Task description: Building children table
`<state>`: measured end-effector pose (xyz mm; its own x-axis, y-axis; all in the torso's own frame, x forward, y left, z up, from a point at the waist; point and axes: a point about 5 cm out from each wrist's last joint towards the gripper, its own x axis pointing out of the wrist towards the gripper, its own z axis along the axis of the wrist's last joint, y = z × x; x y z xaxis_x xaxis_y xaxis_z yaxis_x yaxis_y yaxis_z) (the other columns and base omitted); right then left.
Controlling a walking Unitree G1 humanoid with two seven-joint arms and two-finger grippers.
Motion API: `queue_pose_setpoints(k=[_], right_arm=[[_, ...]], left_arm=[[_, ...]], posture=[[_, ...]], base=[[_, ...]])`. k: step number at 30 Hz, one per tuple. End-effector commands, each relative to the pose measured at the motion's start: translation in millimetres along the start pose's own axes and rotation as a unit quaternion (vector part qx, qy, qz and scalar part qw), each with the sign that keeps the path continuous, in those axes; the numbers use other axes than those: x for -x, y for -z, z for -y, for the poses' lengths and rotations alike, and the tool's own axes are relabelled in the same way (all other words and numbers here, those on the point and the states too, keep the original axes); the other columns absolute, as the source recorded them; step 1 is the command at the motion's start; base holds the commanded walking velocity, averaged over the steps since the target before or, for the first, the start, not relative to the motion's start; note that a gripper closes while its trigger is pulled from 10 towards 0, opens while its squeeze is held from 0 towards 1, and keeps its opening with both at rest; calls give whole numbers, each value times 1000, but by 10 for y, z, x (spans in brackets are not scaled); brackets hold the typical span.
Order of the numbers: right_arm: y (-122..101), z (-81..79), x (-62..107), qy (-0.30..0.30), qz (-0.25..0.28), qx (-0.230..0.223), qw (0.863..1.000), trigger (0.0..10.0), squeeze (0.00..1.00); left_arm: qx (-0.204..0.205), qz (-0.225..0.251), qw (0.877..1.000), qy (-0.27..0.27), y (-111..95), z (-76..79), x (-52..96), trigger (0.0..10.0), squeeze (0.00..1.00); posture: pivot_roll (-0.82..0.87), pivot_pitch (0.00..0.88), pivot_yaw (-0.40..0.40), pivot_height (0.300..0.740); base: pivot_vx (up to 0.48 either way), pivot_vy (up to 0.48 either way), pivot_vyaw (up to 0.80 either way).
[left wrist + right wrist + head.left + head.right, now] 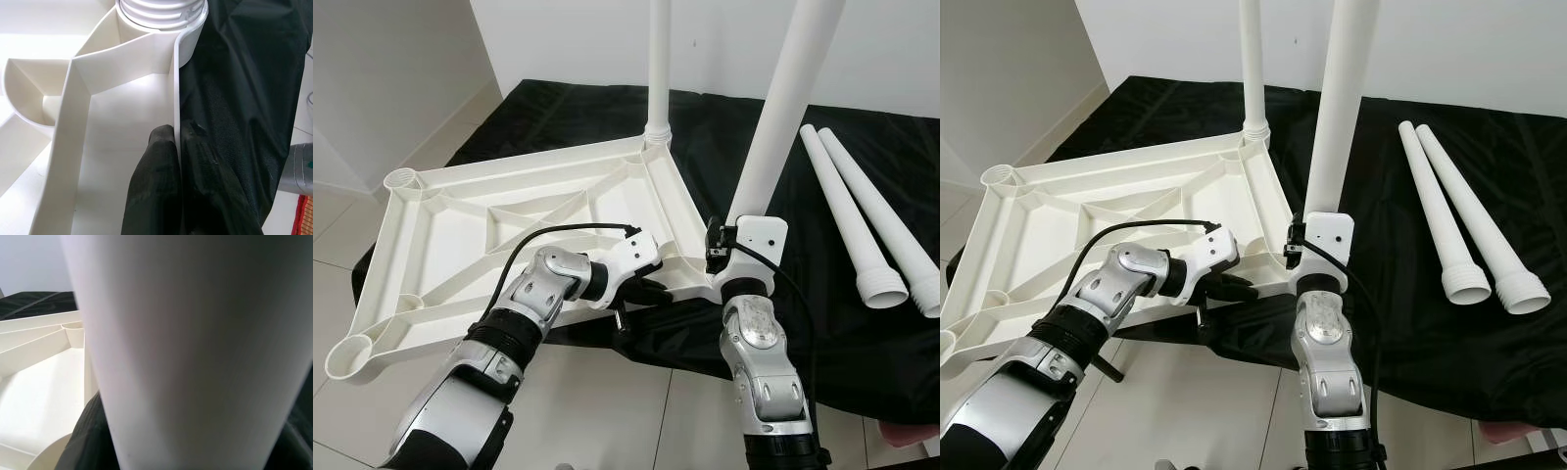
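Note:
The white table top lies upside down on a black cloth, ribs up. One white leg stands upright in its far right corner socket. A second leg stands tilted at the near right corner, and my right gripper is shut around its lower end. In the right wrist view this leg is very close, with a black finger beside it. My left gripper is shut on the table top's near rim, close to that corner. Its fingers pinch the thin wall, just short of the leg's ribbed end in the socket.
Two loose white legs lie side by side on the black cloth to the right. Pale floor tiles run along the near edge, and a white wall stands behind. Something red shows at the lower right.

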<state>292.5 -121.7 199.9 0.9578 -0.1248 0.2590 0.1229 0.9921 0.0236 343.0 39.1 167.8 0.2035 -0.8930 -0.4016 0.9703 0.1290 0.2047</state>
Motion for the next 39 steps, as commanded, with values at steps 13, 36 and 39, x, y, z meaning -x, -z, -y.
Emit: queue_pose_setpoints(k=[13,36,39], right_arm=[[-40,-125,7,-56,7,-51,997,10000,1000],[-86,358,-126,-183,24,-38,982,10000,0],[-89,483,-215,-205,22,-35,978,10000,0]], left_arm=[[7,-11,1000,-16,31,-42,-5,10000,0],[5,-7,1000,-21,43,-40,-18,10000,0],[4,-7,1000,-21,40,-43,-18,10000,0]], posture=[[-157,157,104,740],[-178,114,99,740],[-179,111,103,740]], base=[[0,0,0],[0,0,0],[0,0,0]])
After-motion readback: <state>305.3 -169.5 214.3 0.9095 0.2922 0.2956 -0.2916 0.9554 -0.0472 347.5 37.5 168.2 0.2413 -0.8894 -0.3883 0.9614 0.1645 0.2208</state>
